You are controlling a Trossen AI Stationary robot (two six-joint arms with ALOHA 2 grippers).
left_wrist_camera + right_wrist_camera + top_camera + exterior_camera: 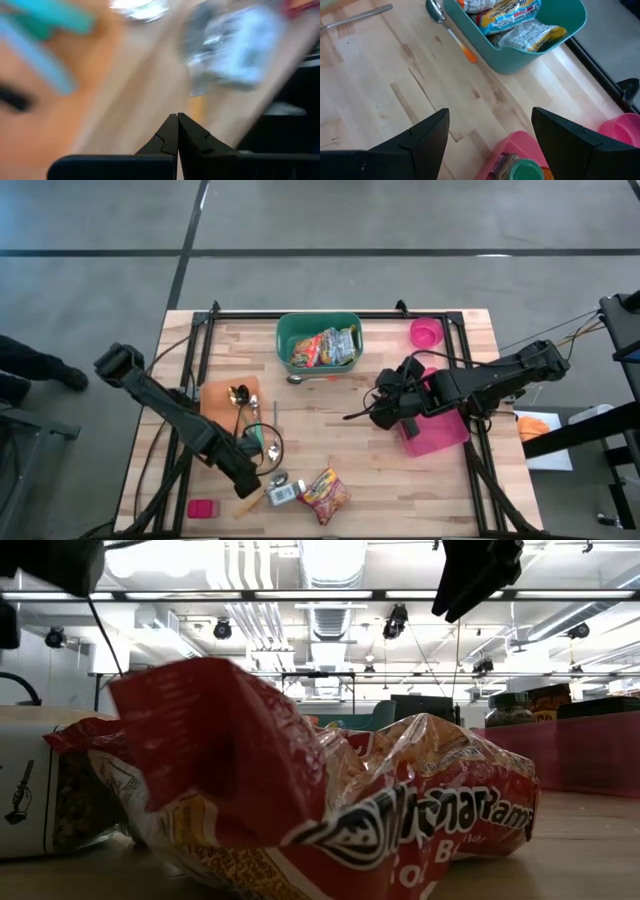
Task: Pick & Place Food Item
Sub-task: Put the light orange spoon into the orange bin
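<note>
My left arm reaches along the near-left part of the table, its wrist angled low and my left gripper pressed completely closed, fingertips meeting with nothing between them. My right arm stretches in from the table's right edge, elbow out past that edge, and my right gripper hangs over the middle-right boards, fingers spread wide and empty.

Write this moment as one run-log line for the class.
left pincer: shut, empty, near ramen packet | right pincer: open, empty, above table beside pink tray | green bin: holds packets
</note>
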